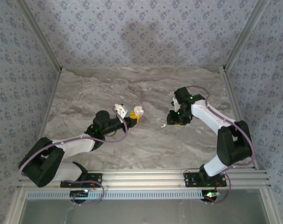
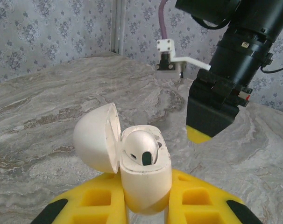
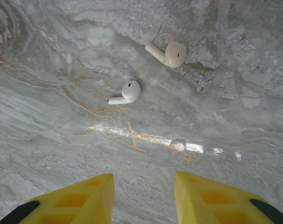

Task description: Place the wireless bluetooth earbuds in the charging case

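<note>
- On the marble table (image 3: 48, 140), the nearer earbud (image 3: 127, 92) and the farther earbud (image 3: 169, 53) lie apart, with nothing covering them.
- Above them, the right gripper (image 3: 144, 196) has its yellow fingers spread and grips nothing.
- The left gripper (image 2: 146, 186) is clamped on the charging case (image 2: 144, 172), which is upright with its lid (image 2: 92, 140) swung open.
- Beyond the case hangs the right arm (image 2: 235, 51), with patterned walls (image 2: 48, 32) behind it.
</note>
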You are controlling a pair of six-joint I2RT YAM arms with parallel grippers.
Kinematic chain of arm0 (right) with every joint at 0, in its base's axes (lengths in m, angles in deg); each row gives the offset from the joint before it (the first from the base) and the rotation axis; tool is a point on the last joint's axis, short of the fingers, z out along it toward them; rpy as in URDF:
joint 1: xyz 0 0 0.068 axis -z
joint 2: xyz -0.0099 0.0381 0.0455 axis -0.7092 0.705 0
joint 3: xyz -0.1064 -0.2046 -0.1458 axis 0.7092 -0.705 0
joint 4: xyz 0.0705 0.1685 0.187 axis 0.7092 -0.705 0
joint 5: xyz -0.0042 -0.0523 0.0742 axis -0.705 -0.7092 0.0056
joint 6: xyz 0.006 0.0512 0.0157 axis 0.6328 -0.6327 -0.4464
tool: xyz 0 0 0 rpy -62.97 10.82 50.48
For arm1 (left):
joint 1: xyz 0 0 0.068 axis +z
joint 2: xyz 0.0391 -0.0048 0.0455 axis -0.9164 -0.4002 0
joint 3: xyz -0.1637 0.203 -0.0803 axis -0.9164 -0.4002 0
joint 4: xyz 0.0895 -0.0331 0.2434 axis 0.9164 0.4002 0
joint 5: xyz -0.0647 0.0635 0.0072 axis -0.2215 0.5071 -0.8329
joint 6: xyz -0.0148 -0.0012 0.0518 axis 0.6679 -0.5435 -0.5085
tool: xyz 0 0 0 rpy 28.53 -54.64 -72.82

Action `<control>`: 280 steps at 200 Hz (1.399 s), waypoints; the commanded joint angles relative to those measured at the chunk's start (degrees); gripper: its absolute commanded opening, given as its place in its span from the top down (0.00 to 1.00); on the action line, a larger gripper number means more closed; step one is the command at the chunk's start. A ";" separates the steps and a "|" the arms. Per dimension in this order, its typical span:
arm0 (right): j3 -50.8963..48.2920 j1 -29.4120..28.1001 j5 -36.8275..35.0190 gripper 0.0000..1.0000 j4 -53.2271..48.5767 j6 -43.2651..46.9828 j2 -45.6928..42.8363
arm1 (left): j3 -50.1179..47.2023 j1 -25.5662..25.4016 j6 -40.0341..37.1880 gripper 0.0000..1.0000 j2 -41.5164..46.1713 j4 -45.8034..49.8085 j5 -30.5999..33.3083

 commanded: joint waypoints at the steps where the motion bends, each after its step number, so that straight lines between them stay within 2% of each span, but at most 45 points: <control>1: 2.40 -1.55 -0.84 0.60 -2.37 0.76 2.73 | -0.49 0.50 -0.04 0.88 1.69 -0.04 0.23; 122: 4.84 -2.58 3.42 0.61 5.40 -0.26 16.53 | -1.02 1.29 -1.08 0.88 3.26 1.00 0.21; 178: 10.87 -2.50 4.69 0.63 8.97 0.66 20.69 | -0.98 1.47 -1.54 0.88 3.53 1.53 0.30; 212: 13.96 -2.58 4.08 0.63 6.61 1.68 22.16 | -1.02 1.66 -1.78 0.88 3.75 1.98 0.39; 251: 16.33 -3.22 -1.79 0.62 -1.43 2.15 20.51 | -1.02 1.79 -1.84 0.88 3.88 2.42 0.47; 280: 15.63 -4.22 -3.24 0.61 -3.94 -0.19 19.61 | -1.01 1.74 -1.75 0.88 3.77 2.33 0.48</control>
